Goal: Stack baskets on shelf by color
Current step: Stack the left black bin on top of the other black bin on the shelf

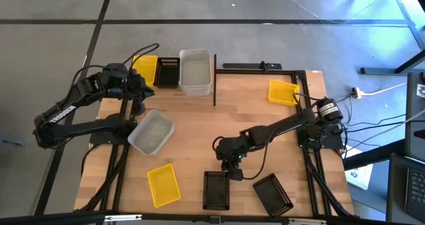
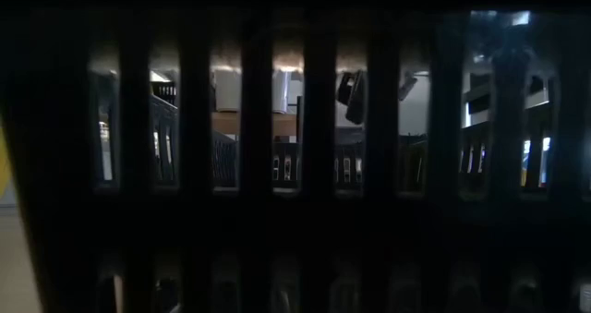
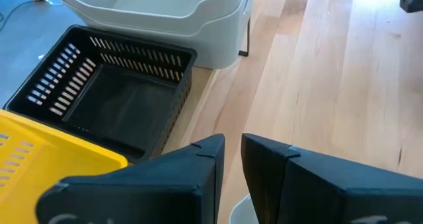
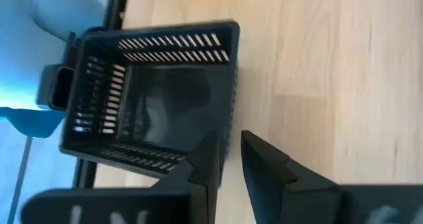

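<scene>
Wooden tabletop [image 1: 252, 112], low view blocked by black basket [image 2: 295, 165], both hands narrow, empty.

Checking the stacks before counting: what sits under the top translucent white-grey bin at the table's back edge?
The top translucent white-grey bin nests inside a second matching white-grey bin. Anything beneath that pair is hidden.

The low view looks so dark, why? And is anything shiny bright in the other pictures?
Low view: a black basket sits right against the camera, so light only comes through its slots. High view: bluish glare on the floor at top right. Left wrist view: the table is washed out far off.
</scene>
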Controlling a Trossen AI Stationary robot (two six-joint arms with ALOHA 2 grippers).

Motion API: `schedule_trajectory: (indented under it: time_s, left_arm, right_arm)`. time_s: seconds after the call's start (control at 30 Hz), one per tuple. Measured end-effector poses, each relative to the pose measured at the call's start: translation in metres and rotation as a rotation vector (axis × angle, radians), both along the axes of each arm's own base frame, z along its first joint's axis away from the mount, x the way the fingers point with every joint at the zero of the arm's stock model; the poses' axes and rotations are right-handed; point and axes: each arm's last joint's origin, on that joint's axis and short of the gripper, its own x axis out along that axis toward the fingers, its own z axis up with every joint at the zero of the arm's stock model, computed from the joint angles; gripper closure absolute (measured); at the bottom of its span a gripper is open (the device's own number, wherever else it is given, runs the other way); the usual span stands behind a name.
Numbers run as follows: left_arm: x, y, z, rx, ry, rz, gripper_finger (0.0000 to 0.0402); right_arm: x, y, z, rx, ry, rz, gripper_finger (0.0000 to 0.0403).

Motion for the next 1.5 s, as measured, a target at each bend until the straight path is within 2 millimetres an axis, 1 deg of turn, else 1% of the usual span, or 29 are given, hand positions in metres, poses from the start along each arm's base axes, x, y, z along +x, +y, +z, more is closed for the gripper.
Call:
schedule_trajectory:
  time_s: [0.2, 0.37, 0.5, 0.67, 0.87, 0.97, 1.03, 1.13, 1.17, 1.27, 1.3, 1.37, 1.5]
  left_arm:
    - [0.0, 0.0, 0.0, 0.003, 0.002, -0.004, 0.0357]
    - [0.001, -0.001, 0.0, -0.015, -0.011, -0.041, 0.0357]
    - [0.001, -0.001, 0.0, -0.02, -0.014, -0.049, 0.0357]
    - [0.001, -0.001, 0.0, -0.02, -0.014, -0.049, 0.0357]
    - [0.001, -0.001, 0.0, -0.019, -0.014, -0.048, 0.0357]
    - [0.001, -0.001, 0.0, -0.019, -0.014, -0.048, 0.0357]
    - [0.001, -0.001, 0.0, -0.019, -0.014, -0.048, 0.0357]
    - [0.001, -0.001, 0.0, -0.019, -0.014, -0.048, 0.0357]
    - [0.001, -0.001, 0.0, -0.019, -0.014, -0.048, 0.0357]
    - [0.001, -0.001, 0.0, -0.022, -0.017, -0.045, 0.0357]
    - [0.001, -0.001, 0.0, -0.022, -0.017, -0.044, 0.0357]
    - [0.001, -0.001, 0.0, -0.022, -0.017, -0.045, 0.0357]
    - [0.001, -0.001, 0.0, -0.005, -0.01, -0.057, 0.0357]
  right_arm:
    - [0.001, 0.001, -0.005, 0.01, 0.013, 0.003, 0.0338]
    - [0.003, 0.004, -0.018, 0.038, 0.066, 0.022, 0.0338]
    - [0.004, 0.005, -0.021, 0.019, 0.054, 0.036, 0.0338]
    - [0.005, 0.004, -0.021, -0.003, 0.046, 0.016, 0.0338]
    - [0.008, 0.007, -0.036, 0.031, 0.097, -0.013, 0.0338]
    - [0.011, 0.007, -0.037, 0.038, 0.077, -0.015, 0.0338]
    - [0.012, 0.007, -0.038, 0.049, 0.087, -0.049, 0.0338]
    - [0.014, 0.004, -0.038, 0.069, 0.107, -0.141, 0.0342]
    - [0.015, 0.002, -0.038, 0.076, 0.111, -0.177, 0.0349]
    - [0.021, -0.005, -0.033, 0.114, 0.094, -0.252, 0.0388]
    - [0.024, -0.006, -0.03, 0.121, 0.081, -0.262, 0.0392]
    - [0.028, -0.009, -0.025, 0.115, 0.077, -0.301, 0.0393]
    - [0.03, -0.014, -0.015, 0.085, 0.151, -0.331, 0.0397]
